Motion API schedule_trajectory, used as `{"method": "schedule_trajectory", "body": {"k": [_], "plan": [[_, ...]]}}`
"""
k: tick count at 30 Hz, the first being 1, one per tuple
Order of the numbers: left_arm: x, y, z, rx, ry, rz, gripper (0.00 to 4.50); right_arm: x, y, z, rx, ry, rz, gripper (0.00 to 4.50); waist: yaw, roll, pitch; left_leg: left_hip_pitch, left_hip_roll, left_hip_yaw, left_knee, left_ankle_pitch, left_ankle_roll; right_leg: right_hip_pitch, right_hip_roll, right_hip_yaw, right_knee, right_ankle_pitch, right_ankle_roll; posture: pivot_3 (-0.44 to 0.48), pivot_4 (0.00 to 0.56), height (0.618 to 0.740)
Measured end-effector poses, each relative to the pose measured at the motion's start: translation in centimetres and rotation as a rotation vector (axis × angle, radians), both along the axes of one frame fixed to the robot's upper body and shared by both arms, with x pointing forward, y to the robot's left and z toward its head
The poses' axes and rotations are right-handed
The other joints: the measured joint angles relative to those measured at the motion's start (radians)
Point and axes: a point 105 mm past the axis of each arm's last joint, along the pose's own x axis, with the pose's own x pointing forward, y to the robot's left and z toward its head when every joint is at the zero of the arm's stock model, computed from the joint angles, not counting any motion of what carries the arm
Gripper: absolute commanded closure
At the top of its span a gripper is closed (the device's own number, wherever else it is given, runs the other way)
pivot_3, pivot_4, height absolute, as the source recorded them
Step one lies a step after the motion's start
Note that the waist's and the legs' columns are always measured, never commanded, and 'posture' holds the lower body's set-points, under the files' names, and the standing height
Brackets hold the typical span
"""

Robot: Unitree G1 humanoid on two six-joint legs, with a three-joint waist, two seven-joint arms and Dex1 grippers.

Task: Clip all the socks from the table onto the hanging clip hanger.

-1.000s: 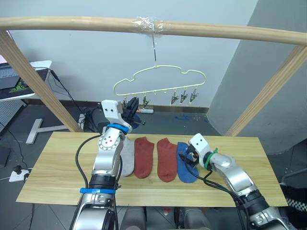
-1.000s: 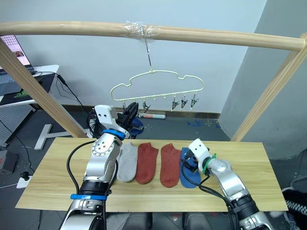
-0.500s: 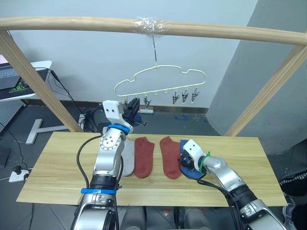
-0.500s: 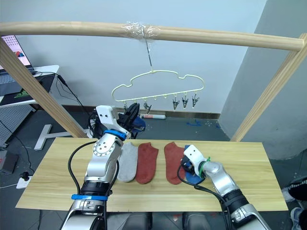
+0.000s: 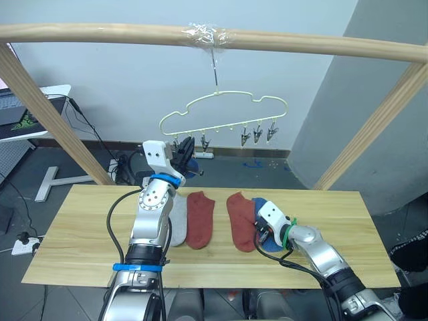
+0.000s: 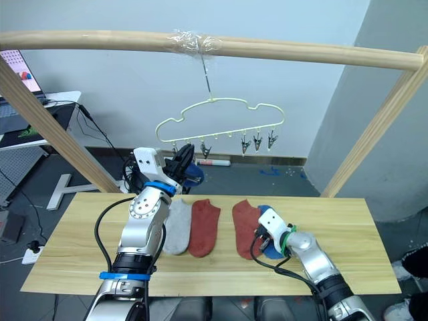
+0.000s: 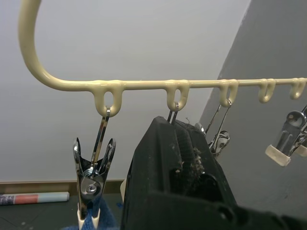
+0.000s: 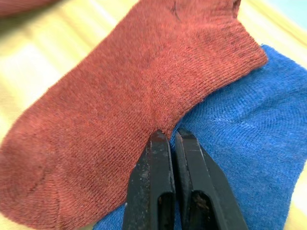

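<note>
Wooden surface point(image 5: 80, 241) carries four socks lying lengthwise front to back in a row near its middle: one grey sock point(image 5: 178, 224), two red socks point(image 5: 199, 219) point(image 5: 241, 221) and one blue sock point(image 5: 271, 242), with bare wood on both sides. Above, the clip hanger point(image 5: 224, 114) hangs level with six clips. Left fingers point(image 5: 182, 147) are closed at a clip. Right fingers point(image 8: 170, 158), pressed together, pinch the edge of the second red sock, which overlaps the blue one.

A thick round wooden pole point(image 5: 100, 31) runs across the top, with clear tape point(image 5: 208, 33) wrapped around its middle. Slanted wooden poles point(image 5: 50, 110) hold it up. A small white desk point(image 5: 41, 114) with a laptop point(image 5: 15, 107) stands at the far left.
</note>
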Motion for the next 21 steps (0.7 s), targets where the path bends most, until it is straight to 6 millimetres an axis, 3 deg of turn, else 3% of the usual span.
{"method": "schedule_trajectory", "body": {"k": [4, 8, 11, 12, 17, 21], "plan": [[0.0, 0.0, 0.0, 0.0, 0.0, 0.0, 4.5, -0.2, 1.4, 1.8, 0.054, -0.04, 0.035, 4.44, 0.0, 0.0, 0.0, 0.0, 0.0, 0.0, 0.0, 0.0, 0.0, 0.0, 0.0, 0.0, 0.0, 0.0, 0.0, 0.156, 0.152, 0.74], [0.0, 0.0, 0.0, 0.0, 0.0, 0.0, 4.5, -0.8, 1.9, 2.5, 0.1, -0.009, 0.065, 3.16, 0.0, 0.0, 0.0, 0.0, 0.0, 0.0, 0.0, 0.0, 0.0, 0.0, 0.0, -0.001, 0.0, 0.0, 0.0, 0.156, 0.152, 0.74], [0.0, 0.0, 0.1, 0.0, -0.001, 0.0, 4.5, -1.3, 1.1, 1.8, 0.083, 0.016, 0.048, 2.16, 0.0, 0.0, 0.0, 0.0, 0.0, 0.0, 0.0, 0.0, 0.0, 0.0, 0.0, 0.0, 0.0, 0.0, 0.0, 0.156, 0.152, 0.74], [0.1, 0.0, 0.0, 0.001, 0.0, 0.001, 4.5, -1.2, 0.7, 1.9, 0.073, 0.01, 0.04, 1.66, 0.0, 0.0, 0.0, 0.0, 0.0, 0.0, 0.0, 0.0, 0.0, 0.0, 0.0, 0.0, 0.0, 0.0, 0.0, 0.153, 0.152, 0.74], [0.1, 0.1, 0.0, 0.001, 0.002, 0.001, 4.5, -0.4, -0.8, 2.7, 0.052, -0.03, 0.0, 0.02, 0.0, 0.0, 0.0, 0.0, 0.0, 0.0, 0.0, 0.0, 0.0, 0.0, 0.0, 0.0, 0.0, 0.0, 0.0, 0.148, 0.152, 0.74], [0.1, 0.0, 0.0, 0.001, 0.002, -0.001, 4.5, 0.0, -1.6, 1.6, 0.013, -0.025, -0.038, 0.02, 0.0, 0.0, 0.0, 0.0, 0.0, 0.0, 0.0, 0.0, 0.0, 0.0, 0.0, 0.0, 0.0, 0.0, 0.0, 0.148, 0.152, 0.74]]}}
